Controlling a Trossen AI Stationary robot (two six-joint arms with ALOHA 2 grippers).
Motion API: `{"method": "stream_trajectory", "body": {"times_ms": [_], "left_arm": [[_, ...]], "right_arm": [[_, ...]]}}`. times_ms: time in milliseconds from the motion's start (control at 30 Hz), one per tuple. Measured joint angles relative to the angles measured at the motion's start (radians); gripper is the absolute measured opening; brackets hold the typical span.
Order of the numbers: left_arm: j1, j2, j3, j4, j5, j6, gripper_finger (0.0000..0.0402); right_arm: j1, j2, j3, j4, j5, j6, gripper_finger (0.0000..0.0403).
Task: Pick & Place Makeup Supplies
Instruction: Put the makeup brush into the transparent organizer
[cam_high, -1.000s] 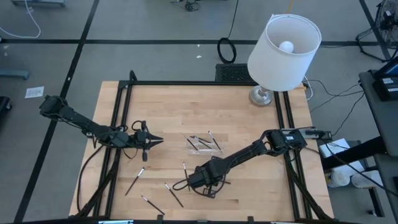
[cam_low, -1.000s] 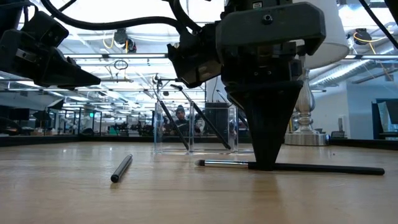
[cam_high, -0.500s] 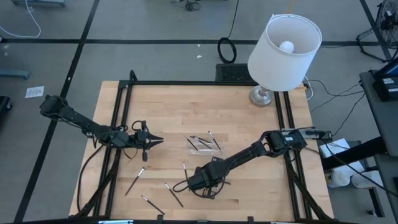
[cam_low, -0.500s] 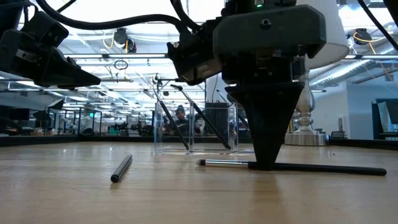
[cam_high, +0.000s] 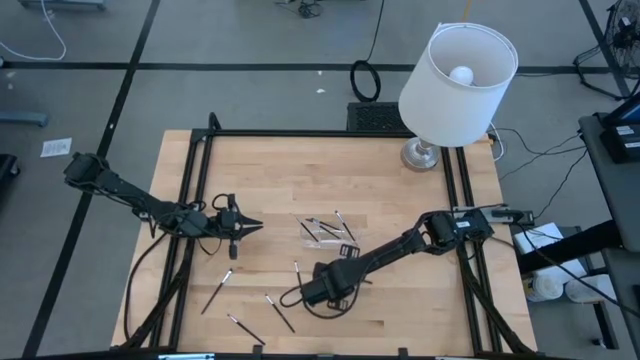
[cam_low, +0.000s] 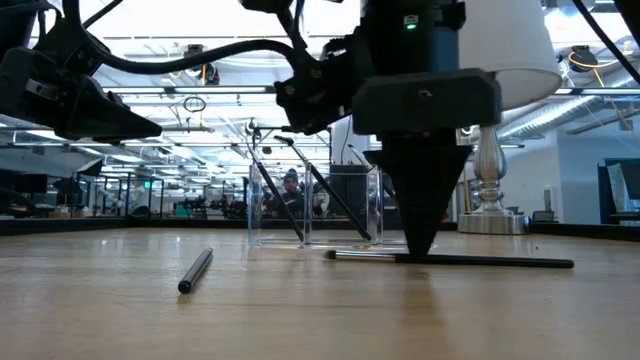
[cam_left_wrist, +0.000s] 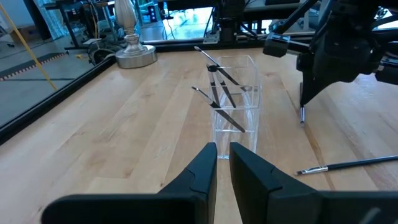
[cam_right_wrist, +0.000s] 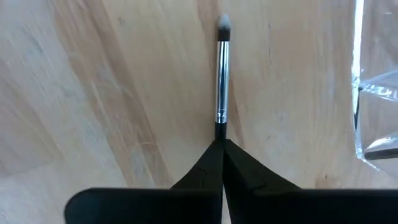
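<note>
1. My table is partway sorted: a handful of makeup sticks stand leaning in the clear tray, and several lie loose on the wood, so I judge the job to be roughly half done.
2. My right gripper is down at the tabletop near the front middle, clenched on a brush; its silver ferrule and pale tip poke out ahead of the fingers, close beside the tray.
3. My left gripper hangs over the left half, pointed at the tray, fingers nearly together with nothing between them.
4. Count, top-down: about four sticks in the tray, though they overlap and I can't be sure.
5. Loose ones: I make out four, at and, plus the brush in hand.
6. One tray, one lamp, two arms.
</note>
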Motion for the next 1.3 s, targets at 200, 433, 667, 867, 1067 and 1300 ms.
{"method": "stream_trajectory", "body": {"times_ms": [200,433,667,867,1067,1300], "left_arm": [[0.0,0.0,0.0,0.0,0.0,0.0,0.0051],[0.0,0.0,0.0,0.0,0.0,0.0,0.0051],[0.0,0.0,0.0,0.0,0.0,-0.001,0.0051],[0.0,0.0,0.0,0.0,0.0,-0.004,0.0051],[0.0,0.0,0.0,0.0,0.0,-0.001,0.0051],[0.0,0.0,0.0,0.001,0.001,0.0,0.0051]], "right_arm": [[0.0,-0.001,0.001,0.002,-0.004,0.003,0.0002],[-0.001,-0.013,0.001,0.003,-0.006,-0.007,0.0001],[-0.006,-0.027,0.003,0.028,-0.063,-0.044,0.0001],[-0.017,-0.04,0.003,0.052,-0.057,-0.06,0.0046],[-0.04,-0.053,0.003,0.261,-0.034,-0.154,0.0116],[-0.075,-0.035,0.003,0.279,-0.033,-0.207,0.0136]]}}
